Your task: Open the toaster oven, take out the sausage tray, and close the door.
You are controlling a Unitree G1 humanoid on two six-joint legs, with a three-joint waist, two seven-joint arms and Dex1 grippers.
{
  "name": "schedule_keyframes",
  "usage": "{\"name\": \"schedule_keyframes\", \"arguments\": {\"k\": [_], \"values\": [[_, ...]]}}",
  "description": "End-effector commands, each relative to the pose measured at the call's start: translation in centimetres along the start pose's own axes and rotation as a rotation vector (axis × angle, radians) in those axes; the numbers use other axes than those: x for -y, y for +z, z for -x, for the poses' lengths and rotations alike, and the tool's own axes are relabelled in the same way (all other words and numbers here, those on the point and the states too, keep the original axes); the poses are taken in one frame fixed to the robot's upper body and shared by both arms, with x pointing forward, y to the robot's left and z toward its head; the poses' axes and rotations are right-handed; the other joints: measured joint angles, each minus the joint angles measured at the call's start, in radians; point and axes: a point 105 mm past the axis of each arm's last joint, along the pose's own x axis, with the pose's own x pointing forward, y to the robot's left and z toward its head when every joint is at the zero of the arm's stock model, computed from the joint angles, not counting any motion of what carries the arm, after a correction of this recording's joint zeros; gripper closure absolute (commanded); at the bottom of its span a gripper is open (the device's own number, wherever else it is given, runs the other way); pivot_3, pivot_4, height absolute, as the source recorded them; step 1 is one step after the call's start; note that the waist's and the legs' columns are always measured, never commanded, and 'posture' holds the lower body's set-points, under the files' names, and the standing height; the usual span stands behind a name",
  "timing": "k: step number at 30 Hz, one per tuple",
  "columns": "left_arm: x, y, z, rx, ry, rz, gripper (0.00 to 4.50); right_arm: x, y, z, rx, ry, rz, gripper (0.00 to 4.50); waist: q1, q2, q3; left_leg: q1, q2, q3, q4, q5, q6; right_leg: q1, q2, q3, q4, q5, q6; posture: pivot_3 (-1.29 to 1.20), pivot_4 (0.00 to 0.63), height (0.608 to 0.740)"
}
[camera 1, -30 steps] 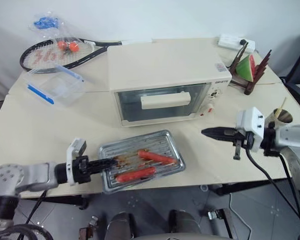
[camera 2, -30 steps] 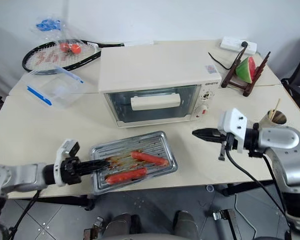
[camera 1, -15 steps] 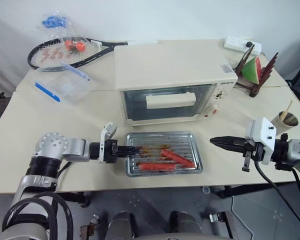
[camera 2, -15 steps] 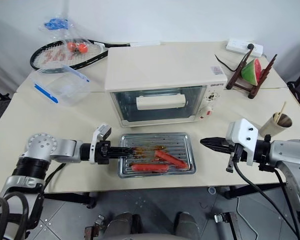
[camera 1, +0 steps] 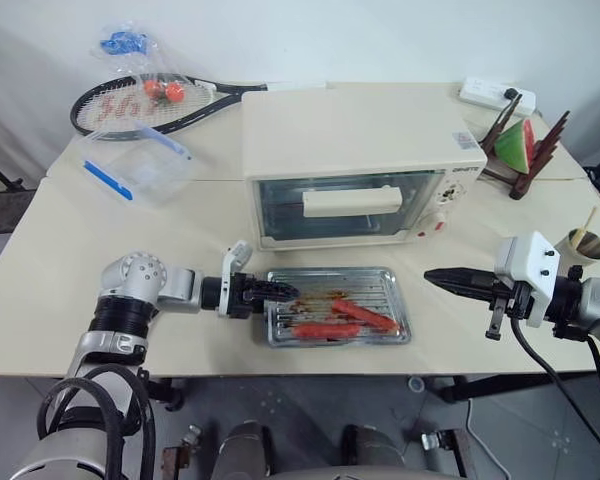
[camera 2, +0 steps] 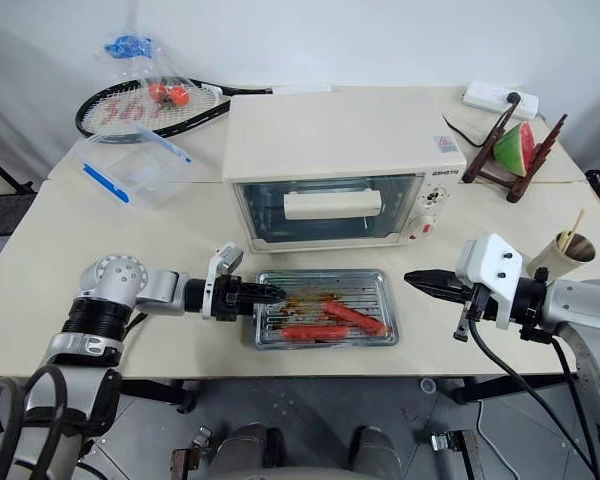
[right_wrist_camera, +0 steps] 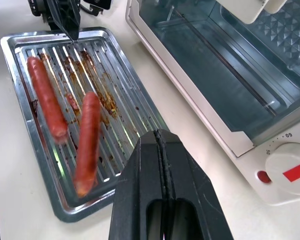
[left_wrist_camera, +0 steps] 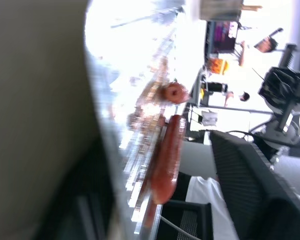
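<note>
Sausage tray [camera 2: 326,309], carried over from the table's left edge and set before the toaster oven [camera 2: 342,170] with its door [camera 2: 332,207] shut, is met at its left rim by the left gripper [camera 2: 270,294], jaws opening to release it, while right gripper [camera 2: 417,279] is pressed together well right: task judged essentially complete.

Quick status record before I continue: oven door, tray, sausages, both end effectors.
oven door: shut, on the toaster oven
sausage tray: on the table in front of the oven
sausages: two, lying in the tray
left end effector: at the tray's left rim; opening, letting go
right end effector: shut, empty, off the tray's right
</note>
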Motion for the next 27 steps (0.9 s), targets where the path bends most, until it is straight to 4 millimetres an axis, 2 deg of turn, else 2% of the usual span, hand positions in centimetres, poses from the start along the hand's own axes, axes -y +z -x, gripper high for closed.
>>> {"name": "schedule_keyframes", "arguments": {"k": [1, 2, 3, 6, 9, 14, 17, 19, 22, 25, 27], "values": [[-2.2, -1.0, -0.1, -0.026, 0.096, 0.048, 0.44, 0.2, 1.1, 0.4, 0.019, -0.01, 0.042, 4.5, 0.0, 0.0, -0.001, 0.0, 0.0, 0.0, 0.0, 0.0, 0.0, 0.0, 0.0, 0.0, 0.0, 0.0, 0.0, 0.0, 0.15, 0.74], [-2.2, -0.8, 0.2, -0.016, 0.101, 0.047, 0.18, 0.1, 1.1, 0.4, 0.017, -0.008, 0.041, 4.5, -0.001, 0.0, -0.001, 0.0, 0.0, 0.0, 0.0, 0.0, 0.0, 0.001, 0.0, 0.0, 0.0, 0.0, 0.0, 0.0, 0.15, 0.74], [-2.5, -0.4, 1.2, 0.015, 0.133, 0.043, 0.03, 0.1, 1.0, 0.5, 0.012, 0.001, 0.039, 4.5, -0.002, 0.0, -0.001, 0.001, 0.0, 0.0, 0.0, 0.0, 0.0, 0.001, 0.0, 0.0, 0.0, 0.0, 0.0, 0.0, 0.15, 0.74], [-2.6, 0.6, 4.7, 0.098, 0.206, 0.011, 0.03, -0.1, 0.6, 0.8, -0.004, 0.029, 0.031, 4.5, -0.017, -0.001, -0.001, 0.001, 0.001, 0.0, 0.0, 0.0, 0.0, 0.0, 0.0, -0.001, 0.001, 0.0, 0.0, 0.0, 0.15, 0.74], [-2.0, 1.4, 7.7, 0.167, 0.255, -0.03, 0.03, 0.0, 0.2, 0.8, -0.007, 0.04, 0.021, 4.5, -0.045, -0.002, -0.001, 0.001, 0.001, 0.0, -0.002, 0.001, -0.002, -0.002, 0.0, -0.001, 0.002, 0.0, 0.0, 0.0, 0.15, 0.74], [-1.9, 0.8, 10.3, 0.151, 0.389, -0.132, 0.03, 0.1, -0.4, 0.5, -0.016, 0.07, 0.005, 4.5, -0.059, -0.002, -0.001, 0.001, 0.002, 0.0, -0.004, 0.002, -0.002, -0.004, 0.001, 0.0, 0.002, 0.0, 0.0, 0.0, 0.15, 0.74], [-1.5, 0.5, 11.5, 0.144, 0.436, -0.253, 0.0, -0.4, -1.2, 0.7, -0.04, 0.151, -0.065, 3.95, -0.057, -0.002, -0.001, 0.001, 0.002, 0.0, -0.004, 0.002, -0.002, -0.004, 0.001, 0.0, 0.002, 0.0, 0.0, 0.0, 0.15, 0.74], [-1.0, 0.6, 12.5, 0.165, 0.443, -0.369, 0.0, -0.9, -1.7, 0.9, -0.047, 0.229, -0.069, 3.33, -0.057, -0.002, -0.001, 0.001, 0.002, 0.001, -0.004, 0.002, -0.002, -0.004, 0.001, 0.0, 0.002, 0.0, -0.001, 0.0, 0.15, 0.74], [1.4, 1.8, 13.4, 0.325, 0.32, -0.641, 0.0, -0.2, -1.7, 0.9, -0.012, 0.255, -0.058, 2.32, -0.058, -0.001, 0.0, 0.001, 0.002, 0.002, -0.004, 0.001, -0.002, -0.005, 0.001, 0.001, 0.001, 0.0, -0.001, 0.0, 0.15, 0.74], [5.0, 2.0, 14.4, 0.509, 0.105, -1.031, 0.0, 0.4, -2.1, 1.3, -0.013, 0.289, -0.041, 1.36, -0.054, -0.002, 0.001, -0.001, 0.002, 0.002, -0.004, 0.001, -0.002, -0.006, 0.001, 0.001, 0.002, 0.0, -0.001, 0.0, 0.15, 0.74], [4.3, 1.0, 14.6, 0.456, 0.127, -1.203, 0.0, 1.0, -2.6, 1.4, -0.027, 0.287, -0.022, 0.77, -0.052, -0.002, 0.001, -0.002, 0.002, 0.001, -0.003, 0.001, -0.002, -0.006, 0.001, 0.0, 0.001, 0.0, -0.001, 0.0, 0.15, 0.74]]}}
